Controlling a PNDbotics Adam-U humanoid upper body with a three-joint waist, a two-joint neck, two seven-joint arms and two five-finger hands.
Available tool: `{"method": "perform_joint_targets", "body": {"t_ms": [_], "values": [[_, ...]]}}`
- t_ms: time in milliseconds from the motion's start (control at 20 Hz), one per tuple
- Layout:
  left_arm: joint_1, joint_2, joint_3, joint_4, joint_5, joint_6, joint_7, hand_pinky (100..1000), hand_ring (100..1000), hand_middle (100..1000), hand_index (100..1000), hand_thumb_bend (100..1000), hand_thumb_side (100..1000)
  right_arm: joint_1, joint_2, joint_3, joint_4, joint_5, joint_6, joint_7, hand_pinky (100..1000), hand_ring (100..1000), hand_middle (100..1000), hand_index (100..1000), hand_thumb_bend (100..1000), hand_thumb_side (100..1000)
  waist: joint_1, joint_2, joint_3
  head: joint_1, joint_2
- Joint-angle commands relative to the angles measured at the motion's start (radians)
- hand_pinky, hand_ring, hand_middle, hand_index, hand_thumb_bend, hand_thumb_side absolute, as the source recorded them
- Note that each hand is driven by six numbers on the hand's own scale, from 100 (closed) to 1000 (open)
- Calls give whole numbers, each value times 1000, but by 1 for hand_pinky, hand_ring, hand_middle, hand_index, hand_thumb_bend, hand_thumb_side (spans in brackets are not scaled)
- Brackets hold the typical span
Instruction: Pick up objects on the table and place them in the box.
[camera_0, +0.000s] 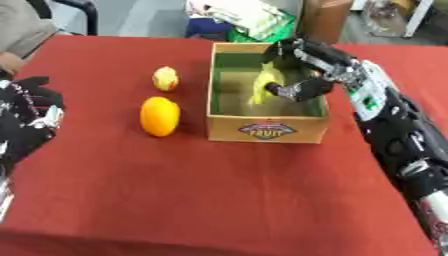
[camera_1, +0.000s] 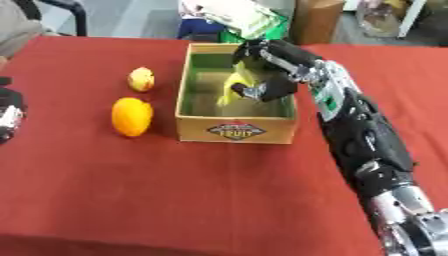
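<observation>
Nearest the camera: the left hand (camera_0: 31, 117) is sitting idle at the left edge of the counter (camera_0: 219, 190), fingers relaxed and holding nothing.

Right hand (camera_0: 293, 70) is reaching over the far right side of the box (camera_0: 267, 129), fingers open, a yellow object (camera_0: 264, 82) dropping from them inside the box. It looks like a banana, but I can't confirm that. It's already within the box walls; I can't tell whether it's touching the floor of the box.

Progress, judging from the layout: one item is going in now and is just being released. Two are waiting on the red counter, left of the box:
- orange fruit (camera_0: 160, 116), just beside the box's front left corner
- smaller pale yellow fruit (camera_0: 165, 78), behind it, further from the camera

Nothing else is showing inside the box, though the hand is blocking part of the view.

So roughly a third done once this one lands. What's left is to clear the box wall, then go for the two fruits. Both are sitting closer to the left hand.
</observation>
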Motion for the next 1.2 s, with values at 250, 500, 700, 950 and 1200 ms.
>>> {"method": "perform_joint_targets", "body": {"t_ms": [250, 500, 700, 950, 1200], "values": [[-64, 77, -35, 25, -3, -6, -38, 594, 615, 590, 795, 181, 215, 3, -40, 13, -80, -70, -5, -77, 711, 802, 797, 783, 400, 546, 5, -22, -16, 19, -4], [-123, 119, -73, 76, -17, -13, -82, 601, 627, 605, 804, 201, 208, 23, -73, 37, -152, -208, 6, -84, 639, 719, 739, 758, 361, 485, 7, -31, -44, 37, 4], [-187, 141, -114, 149, -52, -22, -128, 609, 644, 624, 812, 221, 208, 39, -95, 60, -220, -325, 18, -48, 630, 701, 723, 755, 344, 453, 11, -43, -70, 52, 15], [-262, 141, -168, 259, -127, -40, -194, 630, 677, 660, 824, 212, 205, 45, -112, 69, -283, -441, 48, -2, 625, 691, 712, 752, 351, 432, 12, -57, -100, 64, 26], [-358, 123, -228, 393, -272, -69, -282, 664, 710, 693, 832, 218, 206, 48, -117, 70, -310, -501, 75, 30, 625, 686, 708, 752, 346, 424, 11, -67, -127, 78, 27]]}}
